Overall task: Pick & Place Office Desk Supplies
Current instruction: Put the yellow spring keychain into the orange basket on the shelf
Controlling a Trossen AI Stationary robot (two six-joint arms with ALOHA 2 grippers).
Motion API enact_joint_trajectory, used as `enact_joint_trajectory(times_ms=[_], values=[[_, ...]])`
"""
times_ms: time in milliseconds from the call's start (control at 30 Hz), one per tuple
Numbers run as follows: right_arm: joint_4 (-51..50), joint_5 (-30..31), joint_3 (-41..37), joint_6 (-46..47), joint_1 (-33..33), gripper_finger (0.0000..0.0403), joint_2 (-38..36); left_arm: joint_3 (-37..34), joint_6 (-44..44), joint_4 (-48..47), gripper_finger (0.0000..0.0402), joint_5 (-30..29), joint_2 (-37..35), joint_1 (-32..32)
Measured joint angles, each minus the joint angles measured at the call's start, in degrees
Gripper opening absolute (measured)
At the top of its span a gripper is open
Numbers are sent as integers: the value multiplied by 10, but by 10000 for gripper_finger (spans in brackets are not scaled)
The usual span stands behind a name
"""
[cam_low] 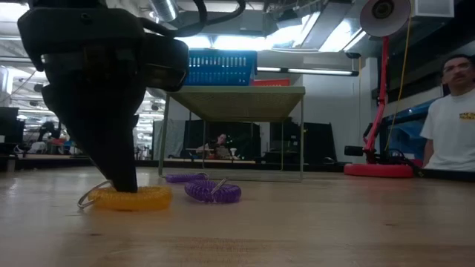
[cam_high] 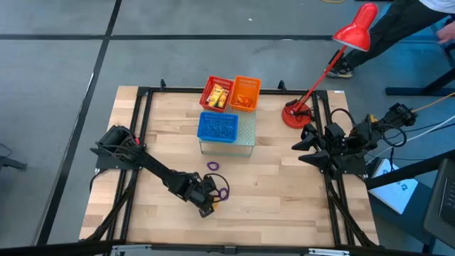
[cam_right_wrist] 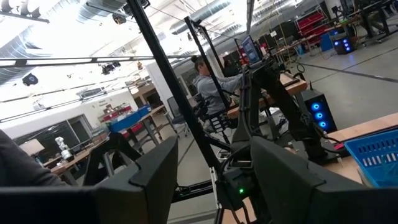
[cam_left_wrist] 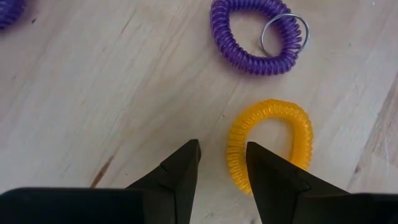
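An orange-yellow coil loop with a metal ring lies flat on the wooden table near its front edge. My left gripper points steeply down at it and is open. One finger stands in the loop's hole and the other outside it, with the loop's near strand between them. A purple coil loop with a key ring lies just beyond. A second purple loop lies farther back. My right gripper waits, open and raised, at the table's right side. My left gripper stands astride one strand of the orange-yellow loop, coming from above with its fingers across the strand. The loop lies flat on the table. I cannot tell whether either finger touches it.
At the back centre a blue basket sits on a mesh stand. A red basket and an orange basket stand behind it. A red desk lamp stands at the back right. A person stands beyond the table.
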Motion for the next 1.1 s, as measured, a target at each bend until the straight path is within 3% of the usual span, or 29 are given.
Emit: enact_joint_trajectory(times_ms=[433, 767, 1100], values=[[-4, -2, 0, 1, 0, 206, 0, -2, -20, -14, 128, 22, 59, -2], [-6, -2, 0, 2, 0, 206, 0, -2, 30, -2, 14, 52, 60, 18], [-6, -2, 0, -2, 0, 206, 0, -11, 2, 138, 6, 57, -41, 36]])
